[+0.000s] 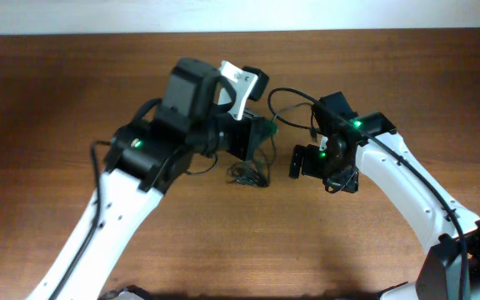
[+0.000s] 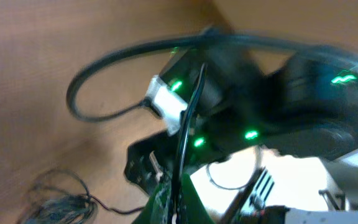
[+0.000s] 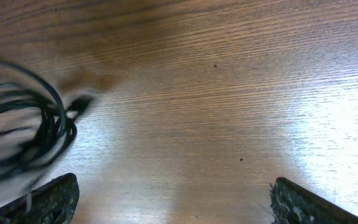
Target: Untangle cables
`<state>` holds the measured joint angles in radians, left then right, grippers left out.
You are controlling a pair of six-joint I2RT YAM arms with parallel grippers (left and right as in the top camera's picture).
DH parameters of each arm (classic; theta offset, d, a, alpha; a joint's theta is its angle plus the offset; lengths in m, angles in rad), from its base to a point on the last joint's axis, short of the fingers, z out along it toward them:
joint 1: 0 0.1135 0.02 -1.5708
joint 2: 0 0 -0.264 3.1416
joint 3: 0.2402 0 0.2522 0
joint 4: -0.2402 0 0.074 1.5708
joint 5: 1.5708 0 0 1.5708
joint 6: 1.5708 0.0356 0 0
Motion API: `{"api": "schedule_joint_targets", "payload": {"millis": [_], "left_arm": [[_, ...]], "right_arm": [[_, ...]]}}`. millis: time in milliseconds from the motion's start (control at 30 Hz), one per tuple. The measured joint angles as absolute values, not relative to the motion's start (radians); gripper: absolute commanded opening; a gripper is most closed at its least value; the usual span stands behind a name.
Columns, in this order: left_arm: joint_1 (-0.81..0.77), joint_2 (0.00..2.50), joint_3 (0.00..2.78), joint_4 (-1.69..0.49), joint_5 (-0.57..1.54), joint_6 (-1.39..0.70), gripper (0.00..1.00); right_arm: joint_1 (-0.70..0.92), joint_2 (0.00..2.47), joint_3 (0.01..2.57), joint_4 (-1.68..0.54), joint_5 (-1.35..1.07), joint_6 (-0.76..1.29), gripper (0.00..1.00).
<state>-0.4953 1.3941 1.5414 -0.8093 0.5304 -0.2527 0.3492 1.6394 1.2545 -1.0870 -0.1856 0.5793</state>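
Observation:
The cables form a small black knotted bundle [image 1: 247, 175] on the wooden table, between the two arms. In the left wrist view the bundle [image 2: 53, 200] lies low on the left. One thin strand [image 2: 188, 118] rises from it and passes between my green fingers. My left gripper [image 2: 174, 202] is shut on that strand and sits above and just behind the bundle [image 1: 262, 130]. My right gripper [image 1: 297, 161] is open beside the bundle's right. Its fingers [image 3: 50, 198] are spread wide over bare wood, with loops of cable [image 3: 27, 134] left of them. The gap of that gripper [image 3: 173, 193] holds nothing.
The table [image 1: 73, 92] is brown wood with a white wall along its far edge. The arms' own thicker black wires [image 2: 104, 74] loop near the wrists. The right arm's body with green lights [image 2: 303, 106] fills much of the left wrist view.

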Motion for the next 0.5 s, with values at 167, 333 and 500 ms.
{"api": "schedule_joint_targets", "payload": {"millis": [167,333,500], "left_arm": [[-0.495,1.325,1.541,-0.727,0.530,-0.254,0.00],[-0.496,1.322,1.541,-0.723,0.414,-0.305,0.00],[-0.496,1.322,1.541,-0.671,0.361,-0.348,0.00]], "right_arm": [[0.349,1.639,1.254,-1.087,-0.186,0.580,0.99],[0.349,1.639,1.254,-1.087,-0.186,0.580,0.99],[0.349,1.639,1.254,-1.087,-0.186,0.580,0.99]]}}
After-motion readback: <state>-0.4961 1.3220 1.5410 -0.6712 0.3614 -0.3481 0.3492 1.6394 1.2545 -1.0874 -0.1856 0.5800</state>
